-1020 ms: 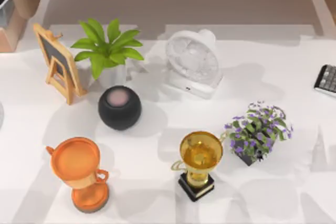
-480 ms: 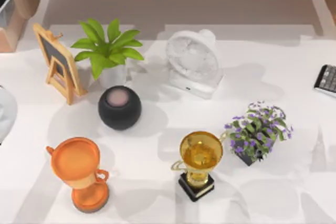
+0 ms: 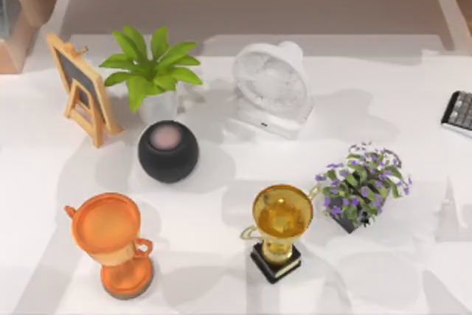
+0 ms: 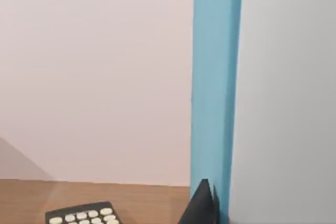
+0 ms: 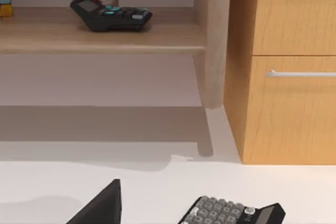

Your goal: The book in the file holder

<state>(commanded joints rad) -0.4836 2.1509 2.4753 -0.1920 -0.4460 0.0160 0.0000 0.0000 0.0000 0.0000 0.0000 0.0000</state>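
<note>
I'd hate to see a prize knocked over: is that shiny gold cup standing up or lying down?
Upright: the shiny gold trophy cup stands on its black base, bowl opening upward, on the white table.

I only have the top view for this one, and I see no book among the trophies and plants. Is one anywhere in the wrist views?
Observer: Yes, probably. The left wrist view has an upright blue slab close to the camera, likely the book.
Operator: Anything else there?
Observer: A black calculator with pale keys lies on a wooden surface.
Operator: And the right wrist view?
Observer: A wooden cabinet with a drawer handle stands behind the grey calculator on the white table.
</note>
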